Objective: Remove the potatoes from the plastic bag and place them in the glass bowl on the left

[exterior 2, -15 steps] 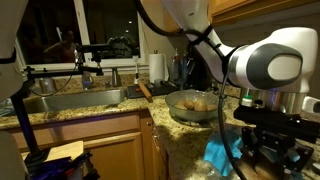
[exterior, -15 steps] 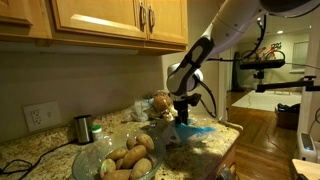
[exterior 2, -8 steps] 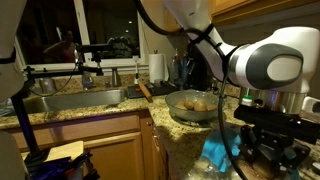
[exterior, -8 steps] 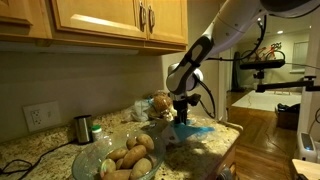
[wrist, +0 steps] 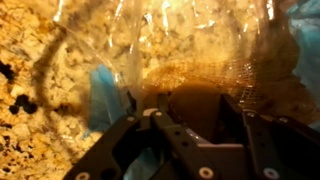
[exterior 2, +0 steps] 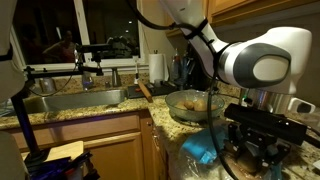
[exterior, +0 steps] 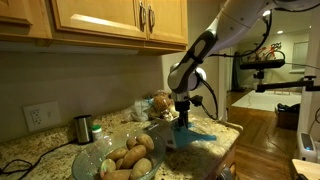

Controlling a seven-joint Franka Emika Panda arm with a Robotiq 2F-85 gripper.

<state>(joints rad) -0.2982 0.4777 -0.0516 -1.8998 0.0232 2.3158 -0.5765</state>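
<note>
Mug (exterior: 83,128) and bowl (exterior: 78,160) of potatoes (exterior: 128,158) set on counter (exterior: 40,150), bag (exterior: 200,135) (blue, crumpled) at counter edge, arm bent steeply down, jaws closed on potato (wrist: 195,100) through bag

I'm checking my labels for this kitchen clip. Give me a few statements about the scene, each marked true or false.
1. The glass bowl already holds several potatoes. True.
2. The hand hangs over the bowl. False: it is down at the plastic bag, beside the bowl.
3. A metal cup stands on the counter near the wall outlet. True.
4. The cabinet doors stand open. False: they are shut.
</note>
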